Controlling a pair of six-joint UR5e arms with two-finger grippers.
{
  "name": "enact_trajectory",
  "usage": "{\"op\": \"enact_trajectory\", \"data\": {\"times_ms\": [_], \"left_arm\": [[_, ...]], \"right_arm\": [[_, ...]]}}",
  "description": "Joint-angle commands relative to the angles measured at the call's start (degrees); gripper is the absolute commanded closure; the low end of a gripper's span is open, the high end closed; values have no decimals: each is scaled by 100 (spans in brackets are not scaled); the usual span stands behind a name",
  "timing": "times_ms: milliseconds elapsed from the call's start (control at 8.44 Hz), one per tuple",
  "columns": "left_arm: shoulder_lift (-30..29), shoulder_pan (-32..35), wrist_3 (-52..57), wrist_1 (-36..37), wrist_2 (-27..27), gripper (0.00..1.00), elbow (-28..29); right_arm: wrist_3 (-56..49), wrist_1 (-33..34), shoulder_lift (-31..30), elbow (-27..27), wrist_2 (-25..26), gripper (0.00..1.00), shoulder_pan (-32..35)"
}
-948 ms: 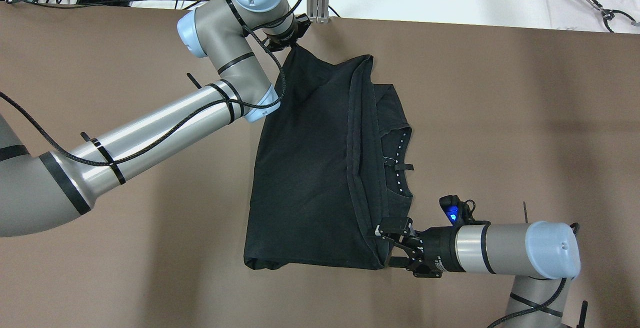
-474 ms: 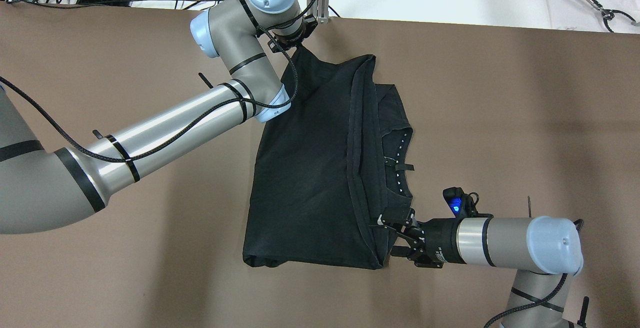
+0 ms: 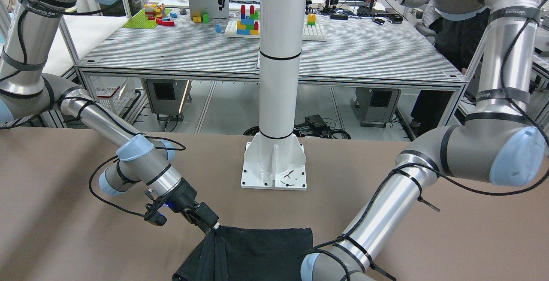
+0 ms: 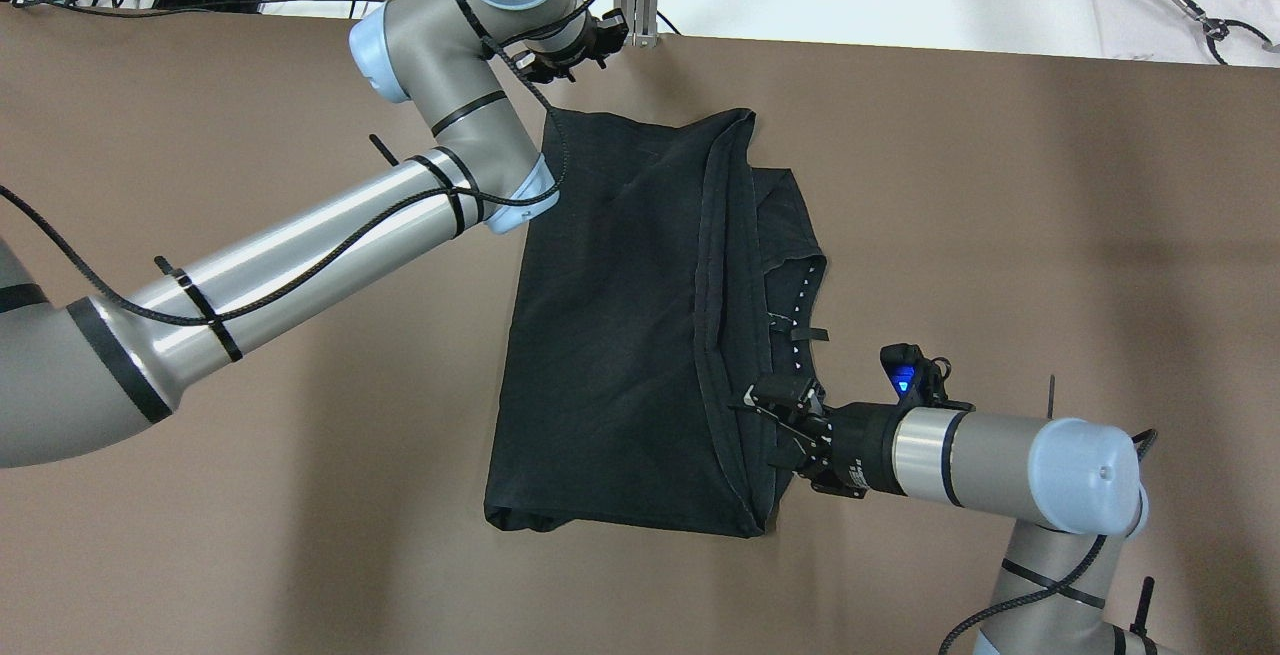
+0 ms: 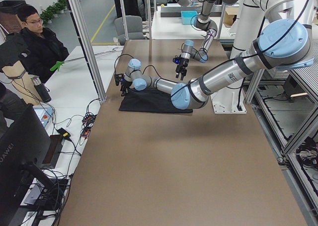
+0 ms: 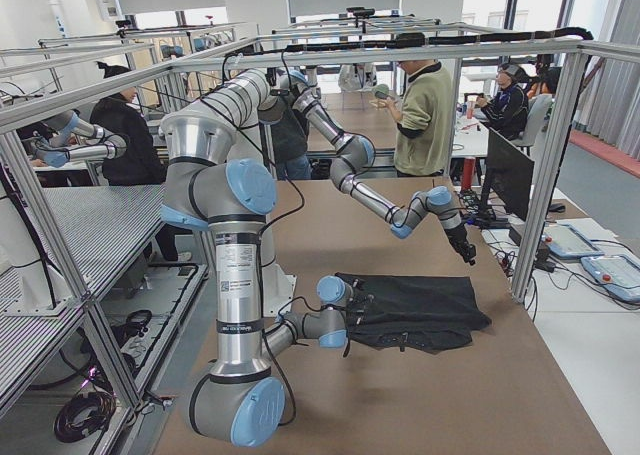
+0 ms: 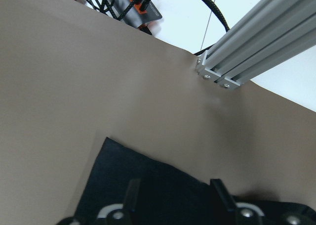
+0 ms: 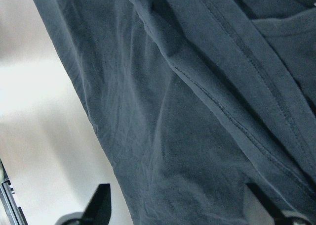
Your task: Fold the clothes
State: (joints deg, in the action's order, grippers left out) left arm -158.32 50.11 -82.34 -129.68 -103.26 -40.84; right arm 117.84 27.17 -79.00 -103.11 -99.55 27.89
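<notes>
The garment [image 4: 610, 335] lies doubled over on the table [image 4: 1000, 235], its long axis running away from the robot and its hem [image 4: 712, 275] along the right side. The right gripper [image 4: 772, 425] sits over that hem toward the near end, fingers spread wide with cloth beneath, apparently gripping nothing, though the dark fabric makes this hard to confirm. The left gripper [image 7: 175, 198] hovers just past the far left corner, fingers apart and empty, so the right arm is nearer

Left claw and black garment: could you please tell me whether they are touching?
Apart. Overhead view shows bare table between the left claw and the black garment.
</notes>
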Motion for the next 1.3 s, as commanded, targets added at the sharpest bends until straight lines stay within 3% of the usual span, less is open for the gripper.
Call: {"op": "enact_trajectory", "data": {"times_ms": [0,237,593,948,1185], "left_arm": [[1125,52,245,163,-142,6,-1353],[1225,61,245,154,-264,6,-1444],[1838,52,236,145,-441,6,-2128],[1866,-1,227,145,-388,6,-2130],[1901,-1,175,145,-292,6,-2130]], "right_arm": [[-1691,1398,707,10,244,30,-82],[-3699,3373,1410,10,234,39,-291],[-5687,4800,1588,-51,313,46,-381],[-6597,6367,1853,-358,357,47,-381],[-6713,7297,2167,-342,872,52,-694]]}}
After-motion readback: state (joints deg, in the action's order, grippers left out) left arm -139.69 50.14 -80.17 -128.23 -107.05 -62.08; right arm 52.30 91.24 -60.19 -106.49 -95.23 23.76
